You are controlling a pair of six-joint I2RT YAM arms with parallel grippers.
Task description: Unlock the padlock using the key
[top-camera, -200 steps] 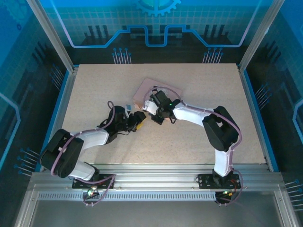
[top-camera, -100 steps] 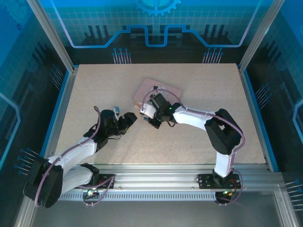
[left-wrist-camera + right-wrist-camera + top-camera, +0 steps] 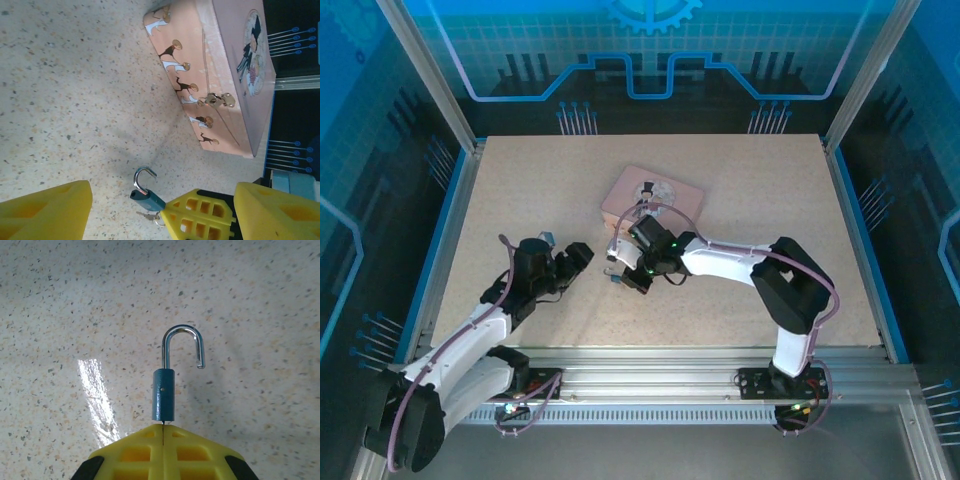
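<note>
**Right gripper [image 3: 163, 432] clamped on the key [image 3: 150, 217]; padlock [image 3: 163, 395] with its shackle sprung**

*Right wrist view.* Yellow fingers [image 3: 135, 455] of the right gripper meet at the bottom centre of the frame, pressed together with no gap. The padlock stands straight out from their tips at mid-frame. Its blue body ends at the seam between the fingers. One leg of the silvery shackle [image 3: 184, 342] is seated in the body and the other hangs free at the right, so the lock is open. A thin sliver of the key shows between body and fingertips. The speckled table [image 3: 60, 300] lies behind.

*Left wrist view.* The left gripper [image 3: 578, 258] has one yellow finger in the lower left corner and one in the lower right, spread wide and touching nothing. At bottom centre, between them, the right gripper's tips hold the padlock up and to the left, shackle open. Small silvery parts of the key sit just below the body, beside those tips. A pink box [image 3: 225, 55] fills the upper right, with a metal clasp [image 3: 216, 100] on its side wall and a cartoon picture on its top.

*Top external view.* The left gripper lies left of centre, jaws apart, pointing right. The right gripper is near it at centre but apart from it, with the padlock a blue speck at its tip. The pink box lies just above. The key is too small to make out.
</note>
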